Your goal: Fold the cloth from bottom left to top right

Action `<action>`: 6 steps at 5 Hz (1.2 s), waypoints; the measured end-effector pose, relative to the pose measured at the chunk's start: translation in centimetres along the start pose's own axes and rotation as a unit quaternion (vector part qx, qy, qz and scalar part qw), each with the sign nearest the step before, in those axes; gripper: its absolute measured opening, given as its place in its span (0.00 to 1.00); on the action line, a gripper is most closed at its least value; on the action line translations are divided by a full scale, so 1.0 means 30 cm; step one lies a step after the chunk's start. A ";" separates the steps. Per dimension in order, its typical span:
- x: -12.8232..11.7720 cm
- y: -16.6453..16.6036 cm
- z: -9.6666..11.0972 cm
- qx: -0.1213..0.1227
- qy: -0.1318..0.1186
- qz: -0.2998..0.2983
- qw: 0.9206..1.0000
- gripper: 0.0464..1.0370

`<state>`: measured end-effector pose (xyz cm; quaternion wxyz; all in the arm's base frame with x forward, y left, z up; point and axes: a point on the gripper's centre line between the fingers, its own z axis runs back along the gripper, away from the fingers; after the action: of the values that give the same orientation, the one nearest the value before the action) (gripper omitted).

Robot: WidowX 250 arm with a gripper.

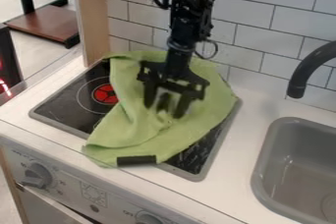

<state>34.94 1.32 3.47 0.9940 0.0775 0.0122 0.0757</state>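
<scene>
The black gripper (pixel 164 111) hangs over the middle of the green cloth (pixel 128 129), its fingers pointing down and apart. Whether the tips touch the fabric I cannot tell. The cloth lies rumpled across the stove top (pixel 67 104), with small creases below the gripper. Its upper edge is by the tiled wall, and its lower left corner reaches the stove's front edge. The arm and gripper hide part of the cloth's upper middle.
A red-marked burner (pixel 105 94) shows left of the cloth. At the stove's front edge is a small black strip (pixel 136 160). To the right are a grey sink (pixel 263 169) and a black faucet (pixel 308 68). A tiled wall (pixel 253 36) stands behind, a wooden post (pixel 92 16) at upper left.
</scene>
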 end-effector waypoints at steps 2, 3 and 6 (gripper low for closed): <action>0.006 0.011 0.054 -0.030 0.009 -0.002 1.000 0.97; 0.013 0.023 0.159 -0.056 -0.029 -0.009 0.998 0.96; 0.024 0.081 0.249 -0.069 -0.080 -0.014 0.994 0.96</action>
<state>35.56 2.68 11.22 0.9957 0.0143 -0.0720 0.0561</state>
